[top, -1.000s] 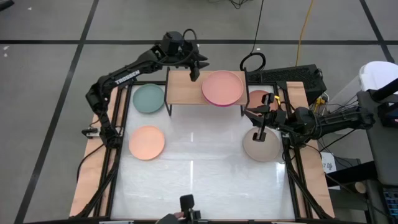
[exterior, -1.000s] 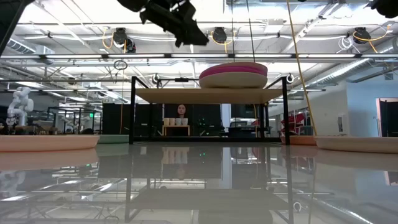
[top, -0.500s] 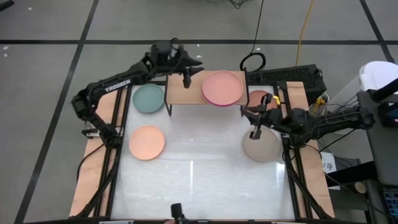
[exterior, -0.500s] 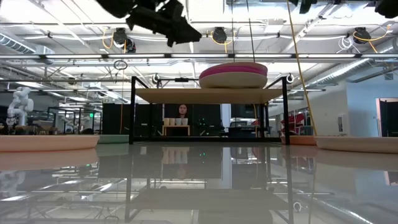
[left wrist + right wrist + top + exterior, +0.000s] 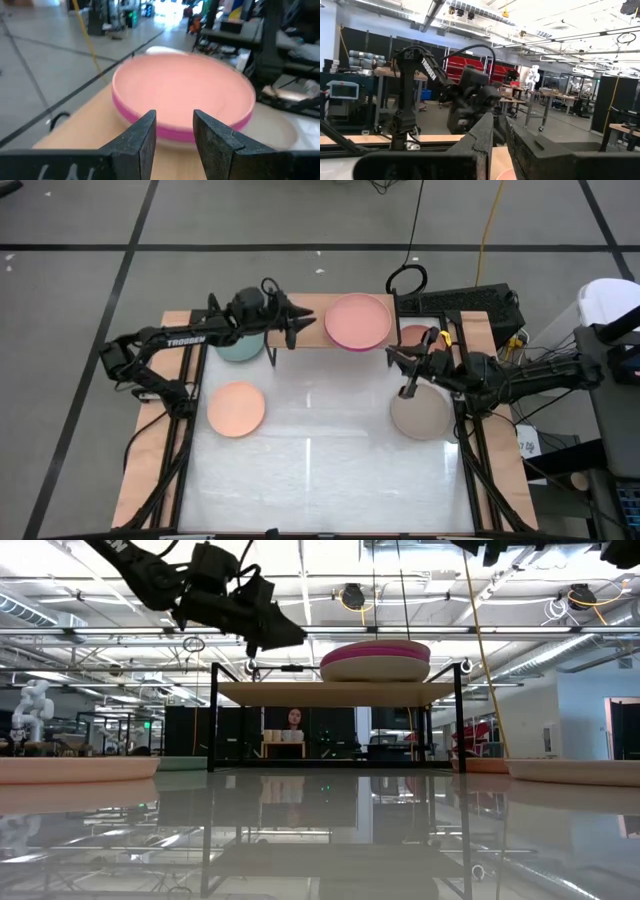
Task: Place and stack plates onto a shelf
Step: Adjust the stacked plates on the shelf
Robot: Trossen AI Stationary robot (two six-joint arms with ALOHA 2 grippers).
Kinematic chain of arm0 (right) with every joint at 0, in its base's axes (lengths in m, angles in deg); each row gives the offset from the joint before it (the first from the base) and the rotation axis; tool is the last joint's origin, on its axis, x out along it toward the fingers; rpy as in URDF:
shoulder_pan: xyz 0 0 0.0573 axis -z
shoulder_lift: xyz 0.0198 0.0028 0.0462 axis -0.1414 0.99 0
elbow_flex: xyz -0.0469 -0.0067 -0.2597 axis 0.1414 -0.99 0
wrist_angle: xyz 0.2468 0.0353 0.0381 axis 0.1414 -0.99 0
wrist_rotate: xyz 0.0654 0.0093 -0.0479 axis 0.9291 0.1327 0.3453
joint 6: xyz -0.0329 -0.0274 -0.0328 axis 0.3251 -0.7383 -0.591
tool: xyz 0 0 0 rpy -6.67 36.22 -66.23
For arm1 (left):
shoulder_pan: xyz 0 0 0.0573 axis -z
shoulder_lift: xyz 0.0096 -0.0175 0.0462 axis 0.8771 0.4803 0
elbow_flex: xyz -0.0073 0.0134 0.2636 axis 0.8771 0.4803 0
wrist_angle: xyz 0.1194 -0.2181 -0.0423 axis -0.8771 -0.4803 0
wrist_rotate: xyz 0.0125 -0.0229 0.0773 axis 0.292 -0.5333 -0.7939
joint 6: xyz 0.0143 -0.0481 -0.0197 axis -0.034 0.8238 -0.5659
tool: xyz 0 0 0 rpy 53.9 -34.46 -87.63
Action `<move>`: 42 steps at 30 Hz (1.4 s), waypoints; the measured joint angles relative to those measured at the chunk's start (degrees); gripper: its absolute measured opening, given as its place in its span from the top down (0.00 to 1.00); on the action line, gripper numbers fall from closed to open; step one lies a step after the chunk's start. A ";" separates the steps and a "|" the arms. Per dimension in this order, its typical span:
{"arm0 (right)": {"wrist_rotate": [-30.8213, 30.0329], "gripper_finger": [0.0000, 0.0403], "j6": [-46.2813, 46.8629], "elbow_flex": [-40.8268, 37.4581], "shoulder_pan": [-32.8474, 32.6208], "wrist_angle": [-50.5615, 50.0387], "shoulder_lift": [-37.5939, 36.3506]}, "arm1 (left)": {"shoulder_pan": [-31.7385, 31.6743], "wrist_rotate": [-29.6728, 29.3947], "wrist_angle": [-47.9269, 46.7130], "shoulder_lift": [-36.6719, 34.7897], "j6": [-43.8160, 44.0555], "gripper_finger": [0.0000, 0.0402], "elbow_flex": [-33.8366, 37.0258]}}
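1. the left gripper (image 5: 297, 327) hangs above the left half of the wooden shelf (image 5: 310, 330), its dark fingers (image 5: 141, 137) parted by a narrow gap and holding nothing
2. in the left wrist view those fingers frame a stack of plates (image 5: 183, 97) just ahead, a pink plate on top with a magenta rim under it and a pale plate at the bottom, all resting on the shelf's light wood
3. in the low view the left gripper (image 5: 270, 632) sits higher than the shelf top (image 5: 335, 692), to the left of the stack (image 5: 375, 660), and clear of it
4. the left arm reaches in from the table's left edge, passing over a teal plate (image 5: 237, 348) that lies on the table just left of the shelf
5. a peach plate (image 5: 236, 408) lies on the white tabletop (image 5: 320, 450) nearer the front left
6. the right gripper (image 5: 404, 377) hovers over the right side of the table, its fingers (image 5: 485, 132) nearly together with a thin slit between them, empty
7. just below it lies a beige plate (image 5: 420, 418), and a salmon plate (image 5: 415, 336) sits beside the shelf's right end, partly hidden by the arm
8. in the low view a person (image 5: 292, 720) shows far behind, under the shelf
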 joint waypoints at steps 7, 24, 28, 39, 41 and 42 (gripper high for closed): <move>0.04 0.92 -0.15 0.02 0.41 0.37 0.00 | 3.88 -6.50 -1.84 0.00 -3.03 0.67 0.88; -0.04 0.92 3.24 14.00 0.47 -18.56 9.11 | 4.86 -11.84 -6.61 -4.14 -5.64 0.67 0.90; -0.07 0.92 3.30 21.91 1.81 -27.58 14.00 | 4.85 -11.81 -6.78 -8.13 -6.04 0.67 0.93; 3.01 0.92 3.45 28.98 9.31 -35.87 26.35 | 5.05 -11.79 -10.38 -21.93 -7.33 0.67 2.41; 5.56 0.92 4.27 28.98 10.38 -36.33 28.55 | 5.17 -11.81 -9.26 -24.22 -7.29 0.67 5.26; 6.47 0.92 4.57 28.98 10.76 -36.29 29.78 | 5.08 -11.81 -7.73 -25.39 -7.10 0.67 6.95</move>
